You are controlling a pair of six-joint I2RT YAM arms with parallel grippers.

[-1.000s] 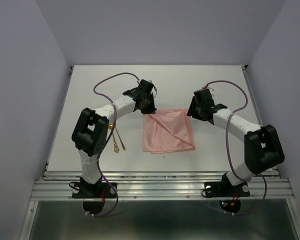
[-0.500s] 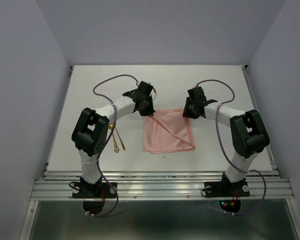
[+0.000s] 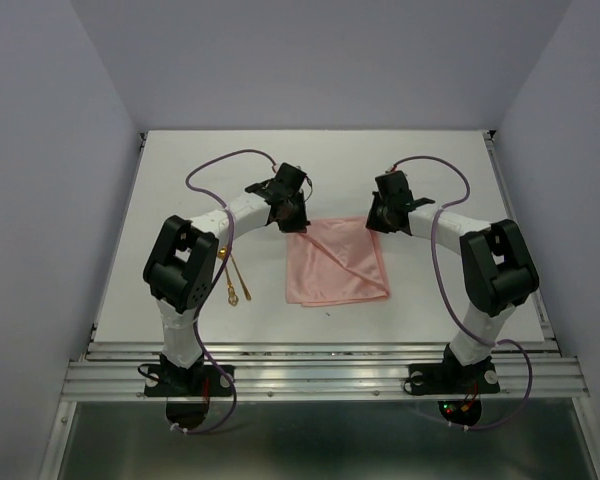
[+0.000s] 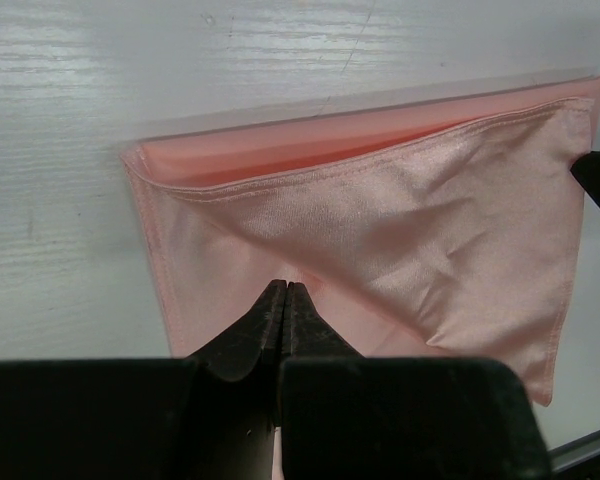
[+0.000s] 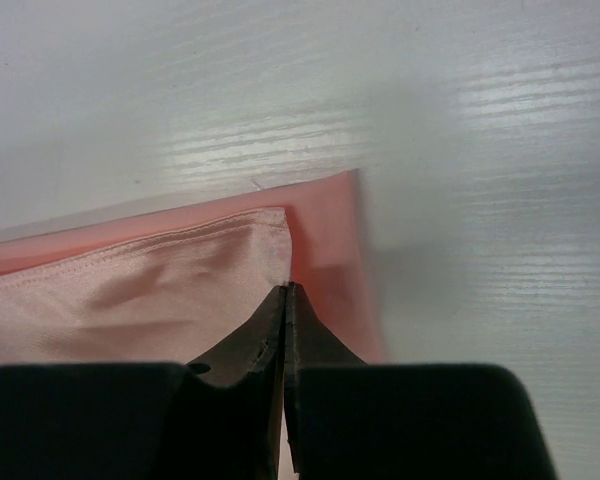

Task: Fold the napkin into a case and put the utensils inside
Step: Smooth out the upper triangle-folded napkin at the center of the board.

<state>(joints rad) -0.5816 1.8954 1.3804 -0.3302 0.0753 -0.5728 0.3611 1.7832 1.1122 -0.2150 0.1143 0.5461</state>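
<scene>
Pinching napkin, folded at frame centre: right gripper clamped tight on upper corner of top layer, left gripper shut over napkin, in from the other corner. Thin, soft, slippery-looking cloth; likely to sag, slide. Best hold: hemmed corners. Utensils centre-left.

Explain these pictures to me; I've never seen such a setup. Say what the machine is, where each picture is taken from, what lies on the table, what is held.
These are two robot arms bolted at the near edge of a table. The wide picture looks down from above and behind them. The other two come from a camera on each wrist, with its own black fingers showing at the bottom. On the table lies a folded salmon-pink napkin, with two gold utensils to its left, untouched. The left gripper is shut, its tips over the napkin, in from a far corner. The right gripper is shut at the other far corner, seemingly on the top layer.
</scene>
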